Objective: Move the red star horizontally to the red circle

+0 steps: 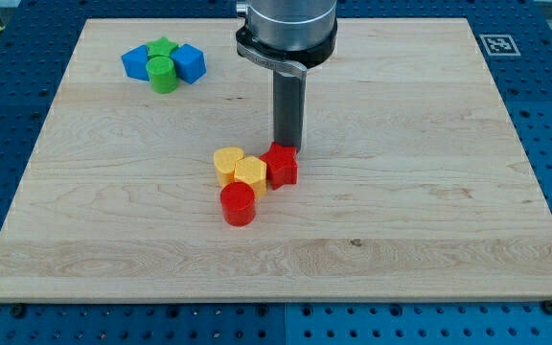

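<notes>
The red star [282, 165] lies near the board's middle, touching a yellow hexagon block [250, 175] on its left. The red circle [239, 204] stands just below and left of it, touching the yellow hexagon. A second yellow block [226, 163] sits left of the hexagon. My tip [287, 146] comes down just above the red star's upper edge, on its far side, at or touching it.
A cluster at the view's top left holds a blue block [138, 63], a green star [163, 48], a green cylinder [164, 75] and another blue block [190, 63]. The wooden board [429, 192] lies on a blue perforated table.
</notes>
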You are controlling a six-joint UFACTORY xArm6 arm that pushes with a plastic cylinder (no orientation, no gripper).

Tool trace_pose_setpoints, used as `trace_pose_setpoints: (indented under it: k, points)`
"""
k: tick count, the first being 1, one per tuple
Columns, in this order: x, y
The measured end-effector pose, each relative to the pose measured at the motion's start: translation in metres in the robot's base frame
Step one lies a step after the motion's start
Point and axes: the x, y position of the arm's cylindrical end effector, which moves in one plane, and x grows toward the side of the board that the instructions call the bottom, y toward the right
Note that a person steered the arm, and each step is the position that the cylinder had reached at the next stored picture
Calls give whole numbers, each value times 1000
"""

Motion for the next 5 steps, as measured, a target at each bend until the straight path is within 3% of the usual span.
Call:
trace_pose_setpoints:
  k: [2, 5]
  points:
    - [-40, -38]
    - [19, -59]
